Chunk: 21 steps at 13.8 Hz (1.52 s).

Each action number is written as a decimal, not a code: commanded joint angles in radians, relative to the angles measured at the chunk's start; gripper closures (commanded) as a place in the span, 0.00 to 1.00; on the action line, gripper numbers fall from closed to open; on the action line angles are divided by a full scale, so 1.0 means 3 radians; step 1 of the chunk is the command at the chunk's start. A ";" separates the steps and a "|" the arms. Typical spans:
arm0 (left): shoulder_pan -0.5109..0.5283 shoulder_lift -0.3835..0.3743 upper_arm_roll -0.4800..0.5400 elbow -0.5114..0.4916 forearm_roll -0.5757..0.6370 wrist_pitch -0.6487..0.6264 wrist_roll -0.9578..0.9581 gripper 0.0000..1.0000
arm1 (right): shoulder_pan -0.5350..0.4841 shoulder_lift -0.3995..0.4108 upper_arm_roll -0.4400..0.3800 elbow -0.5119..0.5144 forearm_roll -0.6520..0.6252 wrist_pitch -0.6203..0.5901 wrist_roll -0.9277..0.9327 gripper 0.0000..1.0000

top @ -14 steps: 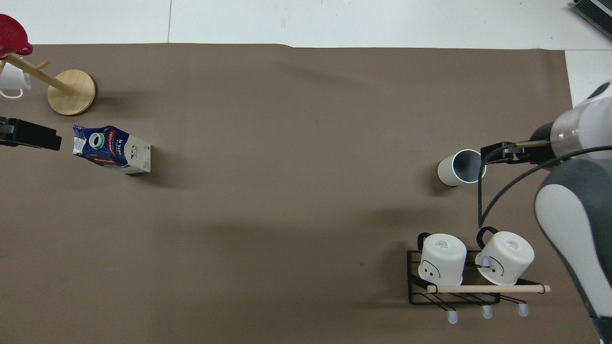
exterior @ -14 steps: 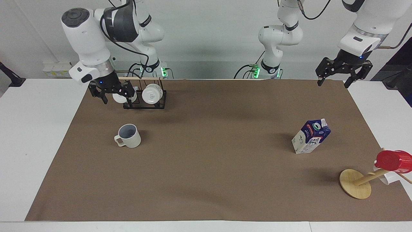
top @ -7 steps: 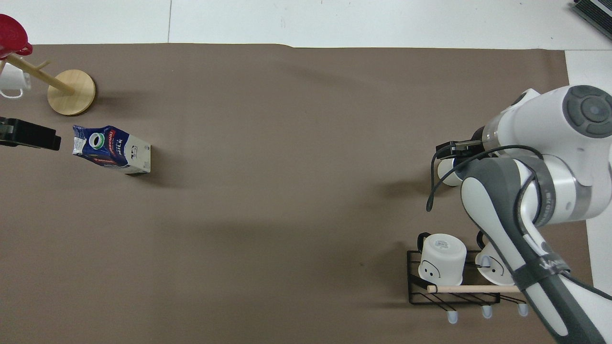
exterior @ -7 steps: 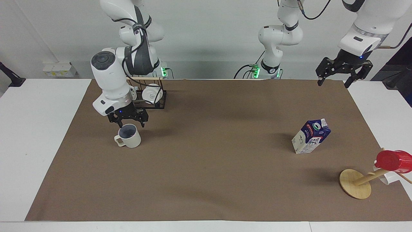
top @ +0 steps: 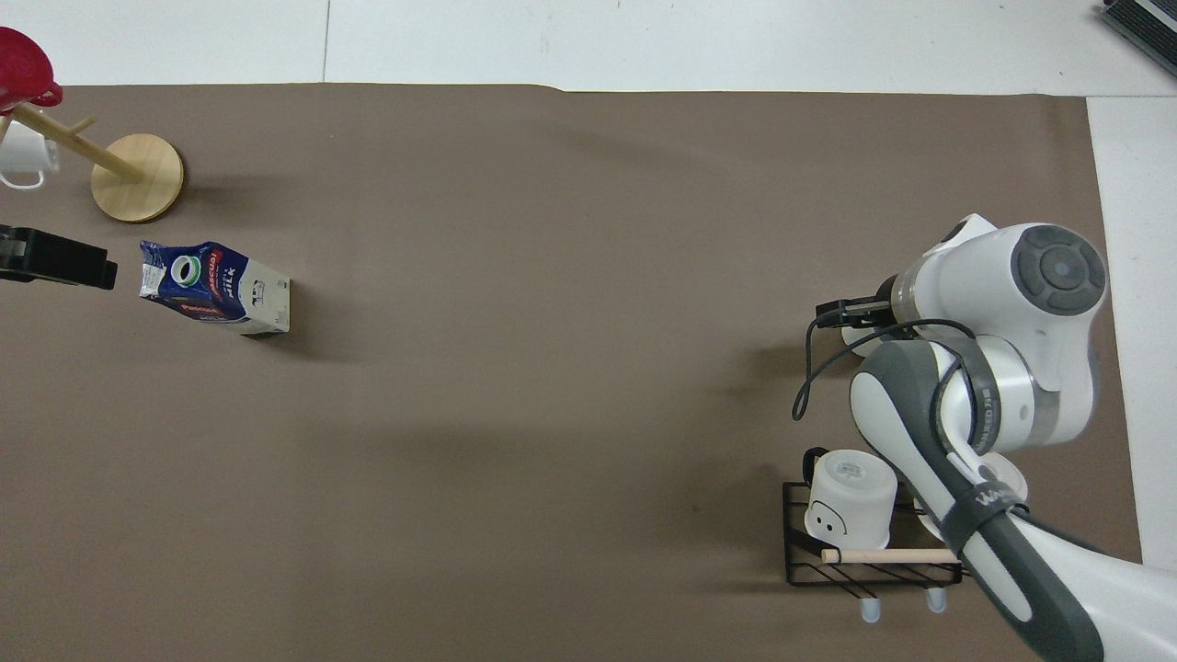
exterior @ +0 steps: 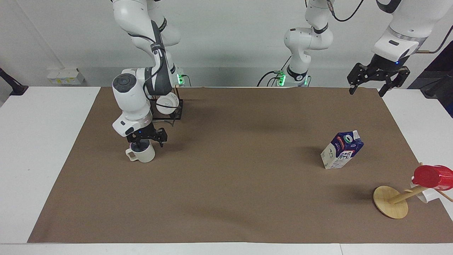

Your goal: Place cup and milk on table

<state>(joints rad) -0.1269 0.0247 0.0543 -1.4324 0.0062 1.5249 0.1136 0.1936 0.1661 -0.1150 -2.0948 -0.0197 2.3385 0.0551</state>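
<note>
Black wire rack (top: 874, 561): nearest the robots, toward the right arm's end of the worktop, on the brown sheet; a wooden rod lies across its front.
White mugs (top: 851, 497): two on the rack, bases up; one shows whole in the overhead view, the other is mostly covered by the right arm.
Left end effector (exterior: 368, 84): up in the air over the corner of the brown sheet at the left arm's end, fingers spread apart, holding nothing; this arm waits.
Right end effector (exterior: 146, 139): down at the cup's mouth, fingers apart; one finger appears to reach inside the opening, the other stands outside the wall on the side toward the milk. Whether the fingers touch the wall I cannot tell.
Cup (exterior: 144, 153): cream-beige, upright on the brown sheet, farther from the robots than the rack, handle turned toward the right arm's end of the worktop; in the overhead view only a sliver of it shows beside the arm.
Milk (exterior: 342, 149): blue and white carton, standing on the sheet toward the left arm's end, well apart from the cup.
Wooden stand (exterior: 390, 201): round base farther from the robots than the milk, its pole slanting in the view.
Red cup (exterior: 432, 176): on the stand's pole.
Worktop (exterior: 39, 148): white, with the brown sheet over its middle.
</note>
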 commanded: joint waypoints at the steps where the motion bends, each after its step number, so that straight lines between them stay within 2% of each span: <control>1: -0.0042 -0.0087 0.0044 -0.0088 -0.0041 -0.0005 0.0000 0.00 | -0.0021 -0.0002 0.0000 -0.0145 0.0004 0.0187 -0.0005 0.00; 6: -0.0042 -0.0087 0.0044 -0.0093 -0.0041 -0.0005 0.0005 0.00 | -0.0026 0.0029 0.0000 -0.0145 0.0004 0.0207 -0.0015 0.00; 8: -0.0042 -0.0087 0.0044 -0.0088 -0.0041 -0.0005 0.0000 0.00 | -0.0027 0.0029 0.0000 -0.0145 0.0004 0.0207 -0.0061 0.18; 12: -0.0042 -0.0087 0.0044 -0.0093 -0.0041 -0.0011 0.0000 0.00 | -0.0042 0.0039 0.0000 -0.0135 0.0004 0.0207 -0.0132 0.74; 13: -0.0042 -0.0087 0.0044 -0.0093 -0.0041 -0.0005 0.0005 0.00 | -0.0047 0.0039 0.0000 -0.0130 0.0004 0.0207 -0.0193 0.83; 14: -0.0042 -0.0087 0.0044 -0.0093 -0.0041 -0.0010 0.0000 0.00 | -0.0047 0.0044 0.0000 -0.0125 0.0004 0.0207 -0.0255 0.86; 16: -0.0042 -0.0087 0.0044 -0.0093 -0.0041 -0.0011 0.0000 0.00 | -0.0042 0.0050 0.0000 -0.0104 0.0004 0.0202 -0.0271 1.00; 21: -0.0047 -0.0087 0.0044 -0.0093 -0.0041 0.0000 -0.0005 0.00 | -0.0037 0.0065 0.0000 0.0136 0.0066 0.0095 -0.0042 1.00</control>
<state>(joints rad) -0.1269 0.0247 0.0544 -1.4325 0.0062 1.5246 0.1136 0.1901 0.1797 -0.1166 -2.0955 -0.0175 2.3801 0.0104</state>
